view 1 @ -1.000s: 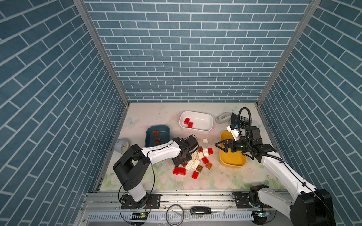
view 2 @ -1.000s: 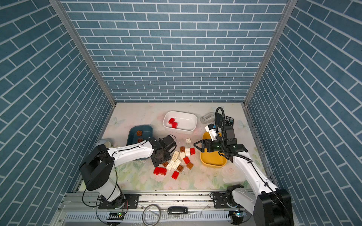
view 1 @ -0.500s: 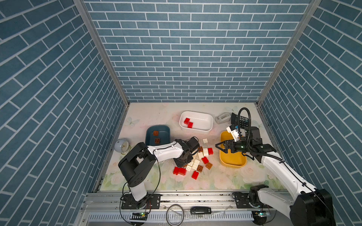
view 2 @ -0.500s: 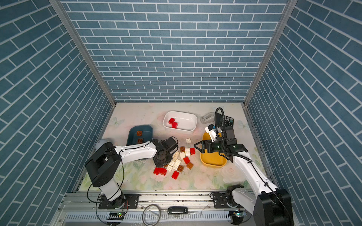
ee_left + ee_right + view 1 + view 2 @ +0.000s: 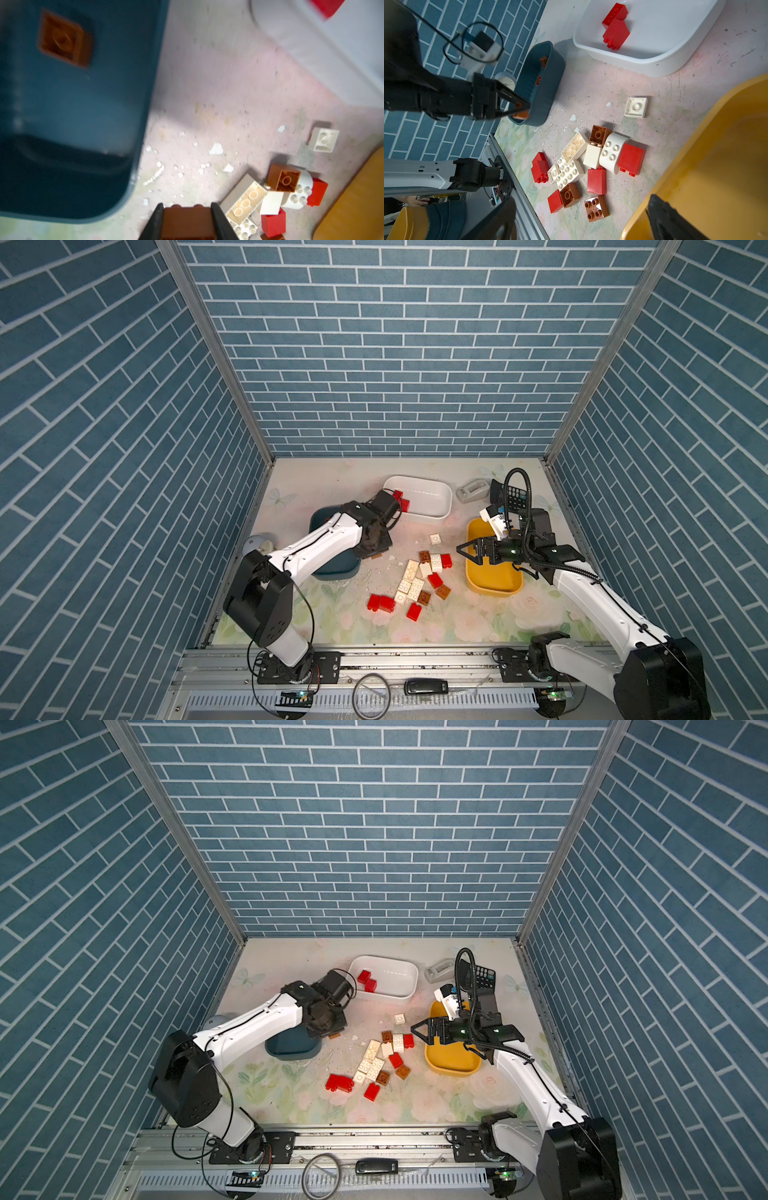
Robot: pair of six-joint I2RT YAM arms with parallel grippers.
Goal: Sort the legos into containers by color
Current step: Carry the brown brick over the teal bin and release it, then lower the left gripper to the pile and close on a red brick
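Left pincer (image 5: 187,206) clamps a brown brick (image 5: 187,222) — teal tub (image 5: 83,108) just beside it. Clear the rim fully, release low; right pincer (image 5: 467,556) stands open.

**Clear lanes and blocked ground on the mat (image 5: 316,489)**

A passable strip, littered only with white crumbs (image 5: 216,148), can be seen between the teal tub (image 5: 336,570) and the brick pile (image 5: 419,583). On its right in both top views the pile is hemmed by the yellow tub (image 5: 492,578), with what appears to be only a narrow gap between them. The teal tub is overhung by the left arm (image 5: 320,543), and its inner rim is blocked by the left gripper (image 5: 186,206), clamped on a brown brick (image 5: 187,220). The yellow tub's edge is covered by the spread right gripper (image 5: 466,556). The bare patch before the white tub (image 5: 432,510) is broken only by a lone white brick (image 5: 435,538). The front of the mat is partly obstructed by the arms.
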